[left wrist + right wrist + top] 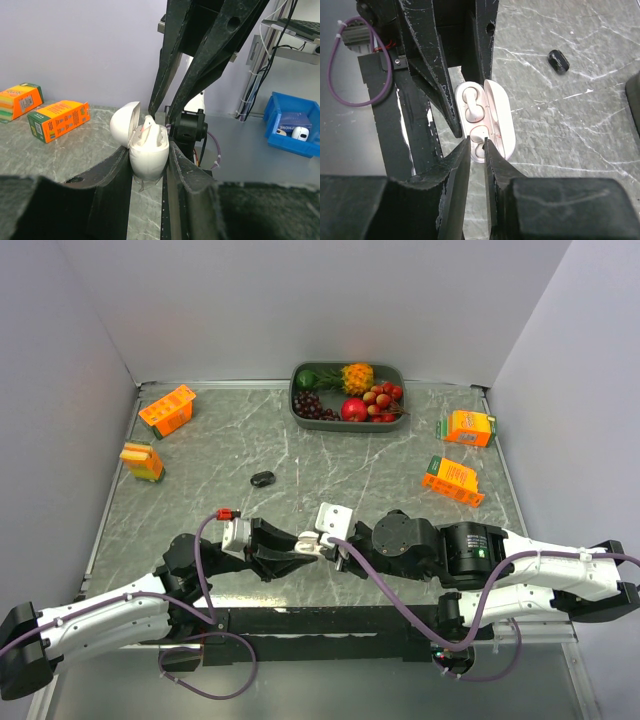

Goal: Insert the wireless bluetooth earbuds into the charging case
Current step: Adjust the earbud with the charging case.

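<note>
While left gripper [149,147] clamps the charging case [498,120], right gripper [476,145] pinches a white earbud [479,137] inside

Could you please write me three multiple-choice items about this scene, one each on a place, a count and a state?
1. Where is the small glossy black oval object?
A. on the grey marbled table, beyond the arms
B. inside the case
C. on top of a carton

2. How many orange cardboard cartons lie on the table?
A. two
B. four
C. six

3. How is the hinged lid of the white rounded plastic charging case?
A. shut
B. missing
C. open

Answers:
1 A, it lies alone on bare stone.
2 B, two sit on the left and two on the right.
3 C, the lid stands swung back, showing the inside.
</note>
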Controlling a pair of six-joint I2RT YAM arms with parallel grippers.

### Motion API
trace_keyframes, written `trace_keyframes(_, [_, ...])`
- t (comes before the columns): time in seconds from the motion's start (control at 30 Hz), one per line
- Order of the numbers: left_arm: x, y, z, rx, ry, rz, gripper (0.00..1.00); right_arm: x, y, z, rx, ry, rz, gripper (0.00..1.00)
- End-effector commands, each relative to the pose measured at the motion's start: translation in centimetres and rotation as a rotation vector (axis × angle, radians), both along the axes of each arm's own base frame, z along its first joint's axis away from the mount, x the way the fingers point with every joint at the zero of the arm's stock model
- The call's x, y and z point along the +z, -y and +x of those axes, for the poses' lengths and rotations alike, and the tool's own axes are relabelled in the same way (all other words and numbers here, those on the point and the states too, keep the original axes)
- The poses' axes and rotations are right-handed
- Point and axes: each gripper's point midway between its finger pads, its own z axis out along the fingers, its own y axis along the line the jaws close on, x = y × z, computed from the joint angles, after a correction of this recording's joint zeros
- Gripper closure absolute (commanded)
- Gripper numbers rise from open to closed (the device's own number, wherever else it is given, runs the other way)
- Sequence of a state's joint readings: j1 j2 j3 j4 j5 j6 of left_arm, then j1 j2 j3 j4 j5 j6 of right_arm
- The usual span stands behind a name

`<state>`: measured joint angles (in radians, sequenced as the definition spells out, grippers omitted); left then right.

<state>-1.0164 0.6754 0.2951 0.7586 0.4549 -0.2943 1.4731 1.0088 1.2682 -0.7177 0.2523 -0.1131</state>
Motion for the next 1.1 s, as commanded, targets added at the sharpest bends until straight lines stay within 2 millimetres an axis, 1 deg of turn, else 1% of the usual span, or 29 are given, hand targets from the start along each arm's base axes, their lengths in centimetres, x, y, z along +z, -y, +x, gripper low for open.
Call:
trace_keyframes(0.0, [2.5, -0.8, -1.6, -0.057, 0.056, -0.086, 0.99, -0.5, 0.7, 1.5, -0.076, 0.043, -0.028, 0.78])
trace_keyframes(0.1, [2.7, -0.8, -1.6, -0.058, 0.058, -0.092, 0.99, -1.0, 0.6, 1.5, -0.077, 0.04, -0.044, 0.83])
trace_keyframes(0.13, [2.7, -0.8, -1.6, -0.057, 0.058, -0.094, 0.99, -1.1, 0.5, 1.5, -0.075, 0.039, -0.044, 0.86])
trace_keyframes(0.2, [2.8, -0.9, -1.6, -0.057, 0.058, -0.097, 0.99, -1.1, 0.6, 1.5, -0.075, 0.039, -0.044, 0.89])
trace_keyframes(0.3, [2.8, -0.8, -1.6, -0.055, 0.056, -0.093, 0.99, -1.2, 0.5, 1.4, -0.071, 0.037, -0.05, 0.96])
trace_keyframes(0.33, [2.7, -0.8, -1.6, -0.055, 0.057, -0.092, 0.99, -1.1, 0.6, 1.4, -0.075, 0.039, -0.045, 1.0])
trace_keyframes(0.6, [2.3, -0.6, -1.4, -0.053, 0.051, -0.076, 0.99, -0.1, 0.8, 1.4, -0.081, 0.038, -0.005, 1.0])
trace_keyframes(0.93, [1.5, -0.3, -1.2, -0.051, 0.038, -0.054, 0.99, 3.1, 1.7, 1.6, -0.099, 0.044, 0.108, 1.0])
trace_keyframes(1.07, [1.5, -0.3, -1.1, -0.044, 0.035, -0.057, 0.99, 2.9, 1.7, 1.3, -0.082, 0.037, 0.102, 1.0])
